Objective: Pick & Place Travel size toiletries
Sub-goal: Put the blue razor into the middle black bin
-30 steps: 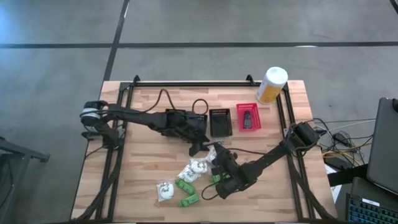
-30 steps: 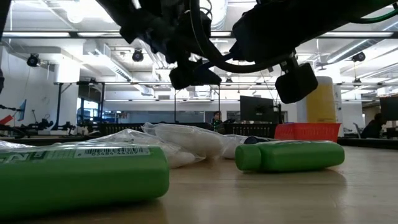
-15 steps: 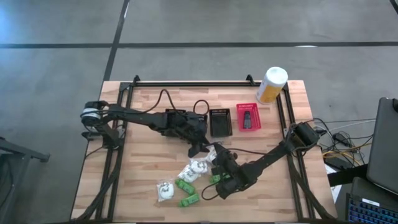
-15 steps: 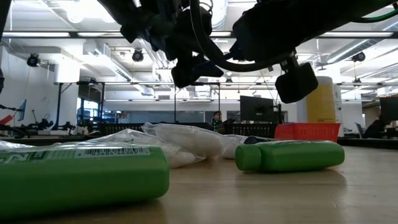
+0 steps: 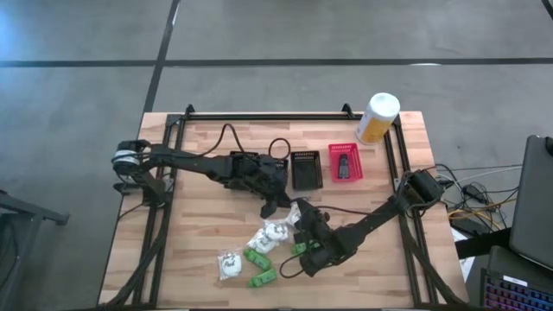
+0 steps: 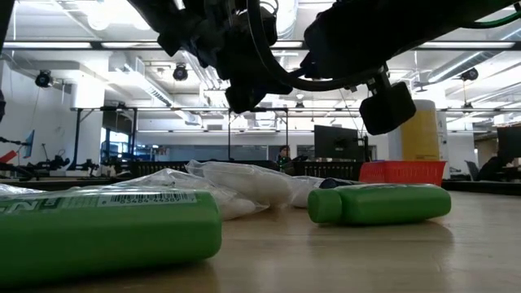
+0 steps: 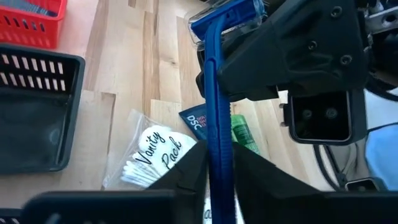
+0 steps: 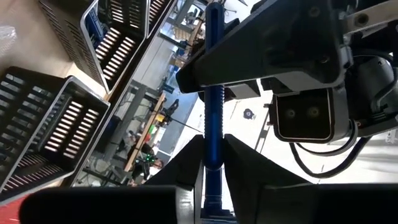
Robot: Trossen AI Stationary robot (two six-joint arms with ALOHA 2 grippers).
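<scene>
— Two grippers on one blue razor (image 7: 214,118), as we read it. It hangs above the middle of the table (image 5: 199,259), over the heap of toiletries (image 5: 259,246), with the left gripper (image 7: 219,163) and the right gripper (image 8: 213,148) meeting nose to nose.

— Are both clamped? In the left wrist view we see the left fingers (image 7: 186,171) pressed against the handle on both sides. In the right wrist view the right gripper's fingers flank the same ribbed shaft — that looks like a grip too.

— We agree: both sets of jaws sit closed on the handle, each at its own end. We judge this a hand-over, not yet finished.

— How will it handle? We'd guess light and stiff, a thin plastic stick. Ribbed along the shaft, yet it could swivel in a narrow pinch.

— Then we'd hold it on the ribbed part, well clear of the blade head (image 7: 227,15).

— And its goal? Perhaps the black basket (image 5: 307,169) or the red basket (image 5: 345,162), both just beyond the grippers; the task sentence doesn't say which.
</scene>
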